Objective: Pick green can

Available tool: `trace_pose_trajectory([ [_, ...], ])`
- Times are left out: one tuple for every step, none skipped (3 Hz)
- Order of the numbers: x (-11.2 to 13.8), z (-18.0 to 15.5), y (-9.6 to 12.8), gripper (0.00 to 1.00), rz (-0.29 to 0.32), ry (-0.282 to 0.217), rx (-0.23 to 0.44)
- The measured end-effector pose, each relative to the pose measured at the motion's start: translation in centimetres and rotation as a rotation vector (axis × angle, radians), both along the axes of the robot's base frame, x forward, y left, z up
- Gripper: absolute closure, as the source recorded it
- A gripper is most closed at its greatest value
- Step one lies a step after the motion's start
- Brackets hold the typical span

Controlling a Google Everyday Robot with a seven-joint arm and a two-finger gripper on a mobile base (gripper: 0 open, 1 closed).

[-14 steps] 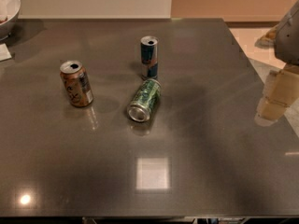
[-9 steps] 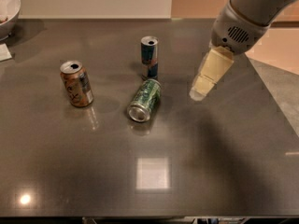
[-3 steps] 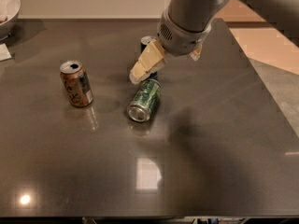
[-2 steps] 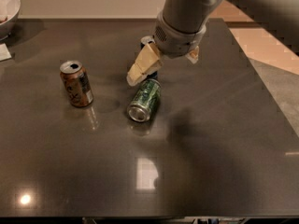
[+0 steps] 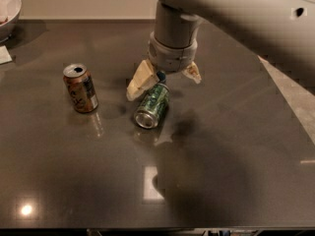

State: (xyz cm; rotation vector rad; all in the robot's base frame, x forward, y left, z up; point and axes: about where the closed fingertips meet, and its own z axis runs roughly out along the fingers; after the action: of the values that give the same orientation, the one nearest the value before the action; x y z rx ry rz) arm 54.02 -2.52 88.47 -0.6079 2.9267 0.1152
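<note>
The dark, glossy table (image 5: 231, 181) carries a green can (image 5: 152, 105) lying on its side near the centre, one silver end toward the camera. A brown can (image 5: 80, 88) stands upright to its left, apart from it. A bowl (image 5: 9, 14) sits at the far left corner, with what appears to be paper (image 5: 4, 54) nearby. The gripper (image 5: 164, 86) hangs over the green can's far end, fingers spread.

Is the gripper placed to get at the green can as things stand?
Probably yes. The gripper hangs open over the far end of the green can, which lies on its side, a blue can upright just beyond it; the brown can stands well apart.
</note>
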Motion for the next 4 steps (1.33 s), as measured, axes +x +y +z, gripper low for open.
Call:
trace_pose_trajectory([
  [-0.1, -2.3, 1.0, 0.00, -0.063, 0.052, -0.023],
  [-0.3, -3.8, 2.0, 0.00, -0.119, 0.075, -0.052],
  [-0.4, -4.4, 2.7, 0.18, -0.185, 0.077, -0.096],
  [-0.3, -4.5, 2.8, 0.41, -0.250, 0.062, -0.130],
])
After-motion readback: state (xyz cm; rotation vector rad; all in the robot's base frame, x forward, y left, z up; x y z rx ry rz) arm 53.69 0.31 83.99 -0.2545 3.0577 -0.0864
